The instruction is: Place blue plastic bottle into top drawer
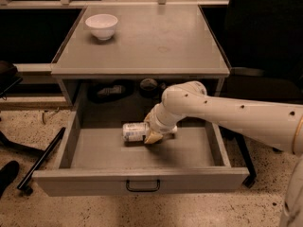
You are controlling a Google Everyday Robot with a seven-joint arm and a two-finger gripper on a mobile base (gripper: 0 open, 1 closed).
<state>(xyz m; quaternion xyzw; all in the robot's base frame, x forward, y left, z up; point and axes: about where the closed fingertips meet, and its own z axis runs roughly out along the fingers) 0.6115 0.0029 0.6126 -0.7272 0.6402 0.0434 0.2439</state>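
Gripper [154, 135] is low inside the open drawer [85, 181], around the middle of the bottle [134, 131], which lies sideways on the floor, likely for a gentle set-down; the jaws' state I cannot tell.

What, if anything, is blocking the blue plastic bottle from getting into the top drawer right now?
Nothing visible. The top drawer is pulled open, and the blue plastic bottle already lies on its side on the drawer floor. The gripper is inside the drawer, around the bottle's middle.

No legible text; gripper [152, 135] sits inside the top drawer [142, 176].
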